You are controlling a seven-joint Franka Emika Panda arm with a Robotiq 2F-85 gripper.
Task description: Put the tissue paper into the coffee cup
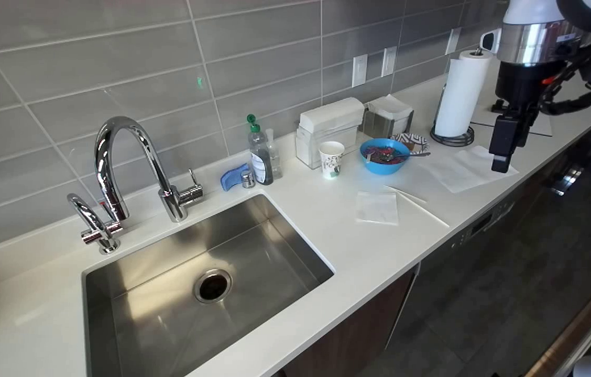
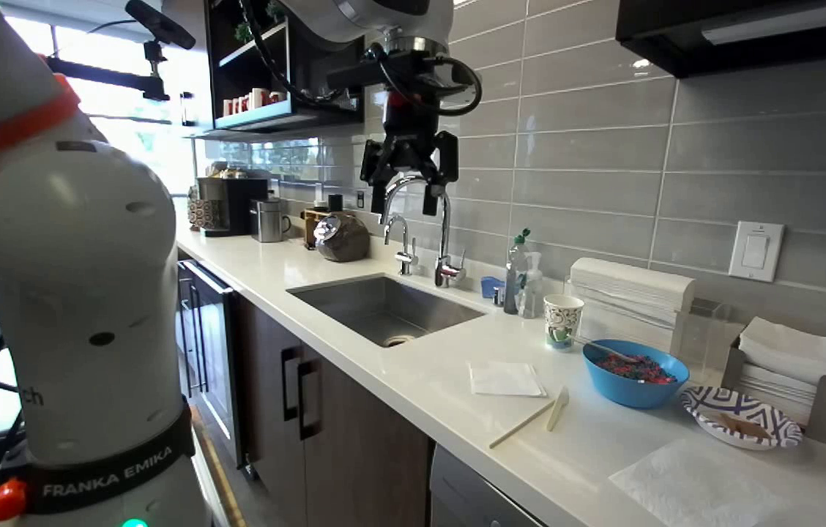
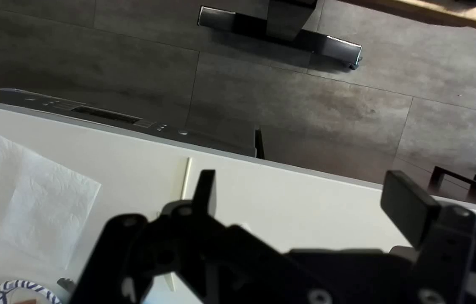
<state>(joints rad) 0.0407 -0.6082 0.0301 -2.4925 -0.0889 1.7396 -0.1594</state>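
The tissue paper is a small, thin, pale squarish sheet [image 1: 378, 208] lying flat on the counter, right of the sink; it also shows in an exterior view [image 2: 507, 379]. The coffee cup [image 1: 331, 159] is a white paper cup with a leaf print, upright near the wall behind the tissue paper; it also shows in an exterior view [image 2: 563, 320]. My gripper [image 2: 408, 212] is open and empty, high above the counter, apart from both. In the wrist view the gripper's fingers [image 3: 305, 190] are wide apart over the counter edge. There the cup is not visible and the tissue paper is mostly hidden.
A blue bowl [image 1: 383, 157] with a utensil stands beside the cup. Two thin pale sticks [image 1: 421, 207] lie by the tissue paper. A larger white sheet [image 2: 691, 487], a patterned dish [image 2: 742, 417], a paper-towel roll [image 1: 464, 94], napkin holders [image 1: 329, 128], soap bottles [image 1: 260, 157] and the sink [image 1: 295, 235] are around.
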